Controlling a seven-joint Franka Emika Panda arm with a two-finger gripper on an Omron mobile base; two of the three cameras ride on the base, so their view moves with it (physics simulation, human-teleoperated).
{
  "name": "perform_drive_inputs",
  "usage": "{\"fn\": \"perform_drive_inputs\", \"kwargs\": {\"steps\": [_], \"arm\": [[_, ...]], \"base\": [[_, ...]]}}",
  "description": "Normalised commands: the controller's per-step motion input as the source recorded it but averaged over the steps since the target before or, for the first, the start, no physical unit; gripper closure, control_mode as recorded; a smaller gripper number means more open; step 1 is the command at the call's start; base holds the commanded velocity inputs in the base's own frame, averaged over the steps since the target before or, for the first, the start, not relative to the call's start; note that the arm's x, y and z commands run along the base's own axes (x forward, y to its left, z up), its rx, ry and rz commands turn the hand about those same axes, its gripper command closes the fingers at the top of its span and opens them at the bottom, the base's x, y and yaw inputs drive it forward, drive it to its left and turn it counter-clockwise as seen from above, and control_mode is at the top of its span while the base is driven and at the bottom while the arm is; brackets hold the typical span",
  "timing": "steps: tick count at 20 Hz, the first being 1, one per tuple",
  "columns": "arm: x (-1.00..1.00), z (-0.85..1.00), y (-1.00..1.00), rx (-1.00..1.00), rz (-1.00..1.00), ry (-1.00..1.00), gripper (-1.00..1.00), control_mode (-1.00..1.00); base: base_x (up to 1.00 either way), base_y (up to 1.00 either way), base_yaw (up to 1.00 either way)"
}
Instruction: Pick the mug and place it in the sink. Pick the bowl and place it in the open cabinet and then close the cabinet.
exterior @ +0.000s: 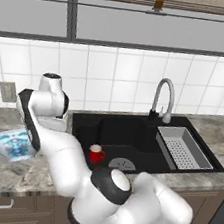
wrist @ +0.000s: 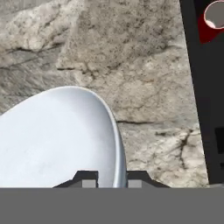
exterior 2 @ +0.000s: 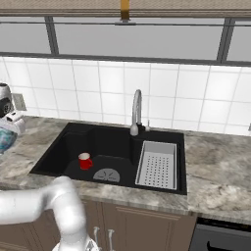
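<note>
The white bowl (exterior: 8, 145) with a blue-teal outside is held tilted above the marble counter (exterior: 4, 174) left of the sink (exterior: 126, 131); it also shows at the left edge of the right base view, bowl (exterior 2: 3, 139). In the hand view my gripper (wrist: 111, 179) straddles the rim of the bowl (wrist: 52, 140), one fingertip inside and one outside, shut on it. The small red mug (exterior: 96, 155) stands upright on the sink floor near the drain, mug (exterior 2: 85, 161), and at the top right corner of the hand view, mug (wrist: 212, 19). The cabinet is out of view.
A curved metal faucet (exterior: 164, 98) stands behind the sink. A grey perforated tray (exterior: 182, 146) fills the sink's right part. Wall outlets (exterior: 0, 92) sit on the tiled wall behind the bowl. Brown drawers (exterior: 0, 203) run under the counter.
</note>
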Motion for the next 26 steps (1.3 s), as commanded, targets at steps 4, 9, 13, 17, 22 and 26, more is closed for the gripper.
{"fn": "perform_drive_inputs", "kwargs": {"steps": [4, 9, 13, 17, 22, 26], "arm": [[-0.82, 1.00, -0.43, -0.39, 0.00, -0.49, 1.00, -1.00], [-0.64, 1.00, -0.81, -0.11, 0.00, -0.18, 1.00, -1.00], [-0.39, 1.00, -1.00, 0.17, 0.08, 0.00, 1.00, -1.00], [-0.39, 0.57, -0.66, 0.23, 0.17, -0.06, 1.00, -1.00], [-0.60, 0.14, -0.23, 0.07, 0.17, -0.28, 1.00, -1.00], [-0.78, 0.02, -0.16, 0.00, 0.05, -0.29, 1.00, -1.00]], "base": [[0.00, 0.00, 0.00], [0.00, 0.00, 0.00], [0.00, 0.00, 0.00], [0.00, 0.00, 0.00], [0.00, 0.00, 0.00], [0.00, 0.00, 0.00]]}}
